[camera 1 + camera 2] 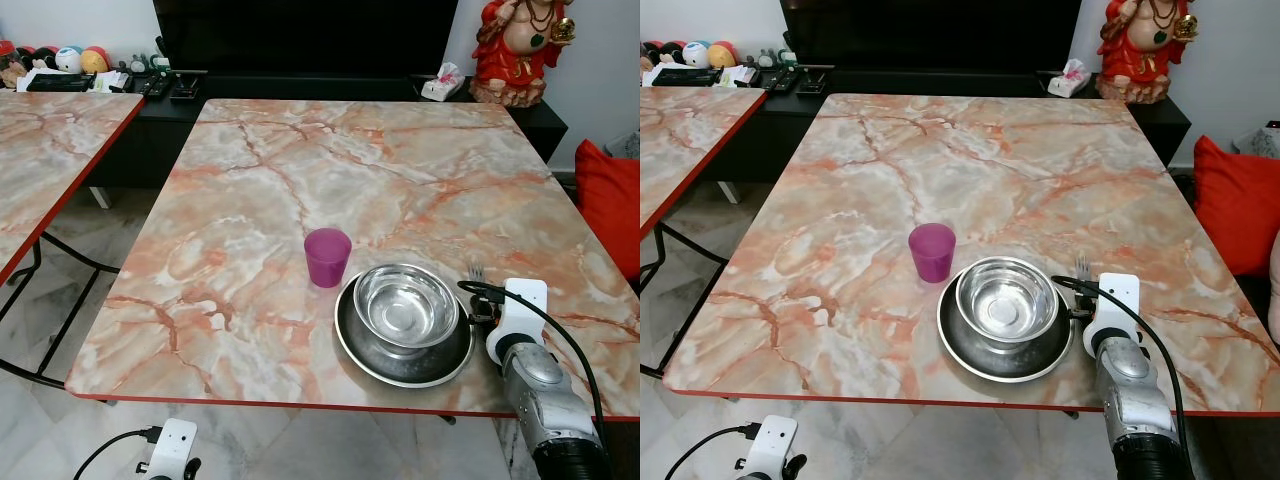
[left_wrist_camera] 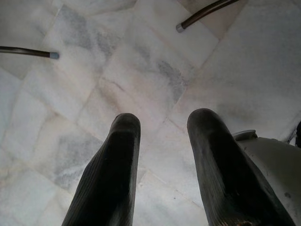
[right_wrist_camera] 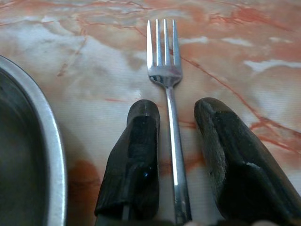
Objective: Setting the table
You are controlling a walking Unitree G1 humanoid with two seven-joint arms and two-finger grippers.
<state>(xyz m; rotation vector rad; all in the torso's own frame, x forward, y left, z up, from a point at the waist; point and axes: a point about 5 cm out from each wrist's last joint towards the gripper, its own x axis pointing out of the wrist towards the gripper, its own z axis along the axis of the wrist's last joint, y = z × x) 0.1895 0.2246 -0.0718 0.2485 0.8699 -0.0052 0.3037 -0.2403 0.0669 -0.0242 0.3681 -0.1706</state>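
Observation:
On the marble table [image 1: 300, 170], near its front edge, a steel bowl [image 1: 405, 305] sits inside a dark steel plate [image 1: 400, 377]. A purple cup [image 1: 327, 256] stands upright just to the left of and behind them. Right of the plate a steel fork [image 3: 164, 70] lies flat, tines pointing away from me. My right gripper [image 3: 178, 104] is low over the table and open, one finger on each side of the fork's handle. The plate's rim [image 3: 42, 136] shows beside it. My left gripper [image 2: 165, 117] hangs open above the floor, below the table's front edge.
A second marble table [image 1: 50, 150] stands at the left with a floor gap between. Behind are a black cabinet [image 1: 300, 85] with small items and a red figurine [image 1: 515, 50]. A red cushion [image 1: 610, 200] lies at the right. Metal table feet [image 2: 28, 52] rest on the tiles.

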